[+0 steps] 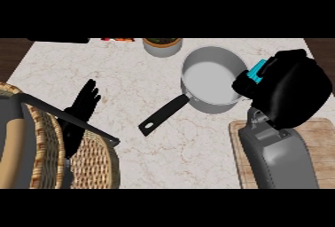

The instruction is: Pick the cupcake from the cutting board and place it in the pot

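Observation:
The silver pot stands on the marble counter, and its black handle points to the lower left. My right hand hovers over the pot's right rim with its fingers curled round the cupcake. Only a teal bit of the cupcake shows at the hand's left side; the hand hides the rest. The wooden cutting board lies at the lower right, mostly covered by my right forearm. My left hand rests open at the left with its fingers up.
A wicker basket with a dark handle fills the lower left corner, right beside my left hand. A grey plant pot with green leaves stands at the counter's far edge, above the pot. Small red items lie at the top edge.

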Motion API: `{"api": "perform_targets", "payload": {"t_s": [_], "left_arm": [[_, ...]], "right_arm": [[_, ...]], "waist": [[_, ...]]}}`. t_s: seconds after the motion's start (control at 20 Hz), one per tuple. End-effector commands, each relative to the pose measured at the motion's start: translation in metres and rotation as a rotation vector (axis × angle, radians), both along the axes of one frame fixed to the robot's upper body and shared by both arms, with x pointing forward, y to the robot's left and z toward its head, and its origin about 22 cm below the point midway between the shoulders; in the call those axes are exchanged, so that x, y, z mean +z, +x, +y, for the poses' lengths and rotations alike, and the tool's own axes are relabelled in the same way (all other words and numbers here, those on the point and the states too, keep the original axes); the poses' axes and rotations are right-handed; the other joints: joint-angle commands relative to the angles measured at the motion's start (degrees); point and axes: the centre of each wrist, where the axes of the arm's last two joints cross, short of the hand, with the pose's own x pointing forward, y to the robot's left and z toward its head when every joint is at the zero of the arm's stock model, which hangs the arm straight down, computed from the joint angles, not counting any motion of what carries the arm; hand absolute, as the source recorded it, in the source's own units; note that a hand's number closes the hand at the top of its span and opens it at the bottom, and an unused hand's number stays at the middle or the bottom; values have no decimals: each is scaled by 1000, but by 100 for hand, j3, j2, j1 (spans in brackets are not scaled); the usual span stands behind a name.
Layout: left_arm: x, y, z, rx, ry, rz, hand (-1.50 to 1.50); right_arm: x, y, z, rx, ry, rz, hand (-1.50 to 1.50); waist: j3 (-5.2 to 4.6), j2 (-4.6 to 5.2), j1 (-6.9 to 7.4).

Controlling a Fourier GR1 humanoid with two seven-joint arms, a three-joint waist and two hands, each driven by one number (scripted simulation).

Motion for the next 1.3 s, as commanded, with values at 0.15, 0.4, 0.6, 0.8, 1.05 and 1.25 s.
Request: {"api": "perform_targets", "payload": {"t_s": [0.15, 0.4, 0.6, 0.8, 1.05, 1.25], "left_arm": [[0, 4, -17, -20, -39, -3, 0], [15, 11, -15, -38, -43, -27, 0], [11, 11, -11, -7, -43, -18, 0], [6, 6, -23, -61, -47, -24, 0], [4, 13, -17, -21, -45, -11, 0], [4, 2, -21, -26, -45, -1, 0]], "right_arm": [[22, 28, 25, -205, 110, 108, 150], [16, 50, 24, -177, 165, 232, 150], [16, 57, -7, -200, 373, 125, -150], [4, 65, -13, -171, 495, 104, -150], [26, 57, 0, -104, 500, -164, -150], [38, 47, 3, -129, 387, -371, -150]], "waist": [[69, 63, 133], [78, 80, 185], [91, 88, 152], [93, 107, 254], [83, 98, 144], [82, 36, 75]]}}
